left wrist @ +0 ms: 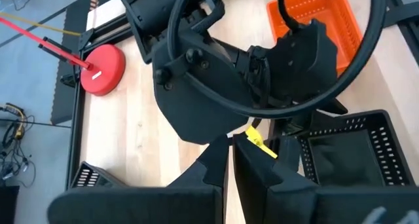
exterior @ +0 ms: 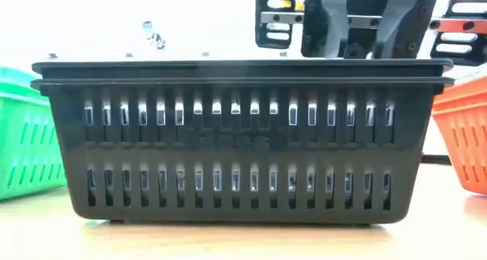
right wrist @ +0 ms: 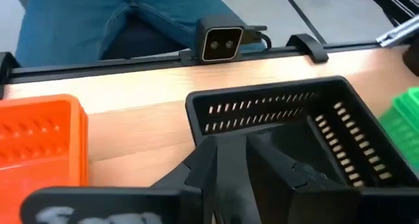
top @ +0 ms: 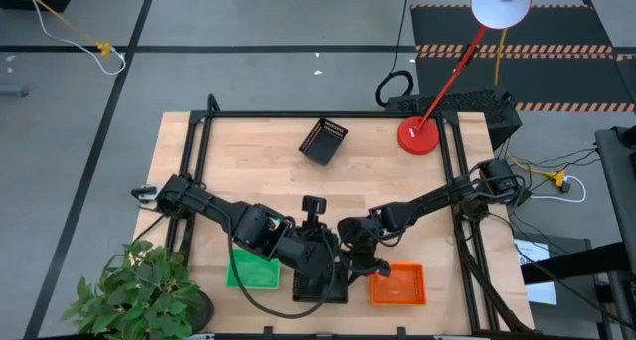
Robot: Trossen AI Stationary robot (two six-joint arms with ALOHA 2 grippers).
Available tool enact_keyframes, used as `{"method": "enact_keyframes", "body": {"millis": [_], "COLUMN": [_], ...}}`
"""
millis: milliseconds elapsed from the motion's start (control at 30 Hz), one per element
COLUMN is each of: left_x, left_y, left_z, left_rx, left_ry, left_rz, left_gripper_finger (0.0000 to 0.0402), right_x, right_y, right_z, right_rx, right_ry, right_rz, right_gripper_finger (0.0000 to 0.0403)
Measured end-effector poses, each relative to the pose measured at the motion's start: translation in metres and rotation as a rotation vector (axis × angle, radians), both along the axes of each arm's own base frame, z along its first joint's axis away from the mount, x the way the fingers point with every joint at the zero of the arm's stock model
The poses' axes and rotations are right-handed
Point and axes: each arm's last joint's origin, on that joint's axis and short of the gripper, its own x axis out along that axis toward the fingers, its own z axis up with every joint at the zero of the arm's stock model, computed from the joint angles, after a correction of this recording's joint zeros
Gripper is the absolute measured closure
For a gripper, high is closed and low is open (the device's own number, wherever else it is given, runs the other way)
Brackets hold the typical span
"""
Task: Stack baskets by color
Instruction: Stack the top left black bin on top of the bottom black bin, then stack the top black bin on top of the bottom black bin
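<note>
Along the near table edge, the green mesh plastic basket [top: 252,271], the black mesh basket stack [top: 323,283] and the orange mesh basket [top: 398,285] sit close together. Both arms crowd above them. Bare wood lies around the lone black basket [top: 324,141] and round red lamp base [top: 419,135].

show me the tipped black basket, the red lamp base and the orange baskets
tipped black basket [top: 323,141], high view, on its dark mesh wall
red lamp base [top: 419,135], high view, on the middle of the round disc
orange baskets [top: 399,285], high view, on the inside floor of the top one

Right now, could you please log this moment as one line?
black stack: front centre | right gripper: above it | lone black basket: far, tilted | left gripper: shut
</note>
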Motion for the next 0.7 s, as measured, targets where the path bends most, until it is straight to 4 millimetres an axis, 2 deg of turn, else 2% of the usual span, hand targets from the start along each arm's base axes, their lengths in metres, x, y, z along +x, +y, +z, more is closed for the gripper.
{"method": "enact_keyframes", "body": {"millis": [200,367,533,700], "left_x": [-0.007,-0.019,-0.033,-0.045], "left_y": [-0.009,-0.017,-0.033,-0.056], "left_z": [-0.002,-0.006,-0.020,-0.052], "left_rx": [-0.014,-0.020,-0.057,-0.077], "left_ry": [0.015,0.080,0.135,0.216], "left_rz": [0.009,0.050,0.119,0.157], "left_gripper_finger": [0.0376,0.0376,0.0376,0.0376], "right_x": [-0.006,-0.021,-0.052,-0.091], "right_y": [0.001,0.002,0.004,0.012], "right_z": [0.015,0.047,0.080,0.112], "right_rx": [0.064,0.165,0.195,0.114], "right_ry": [0.083,0.199,0.342,0.268], "right_rz": [-0.070,-0.162,-0.323,-0.452], "right_gripper_finger": [0.0302,0.0292,0.0296,0.0300]}}
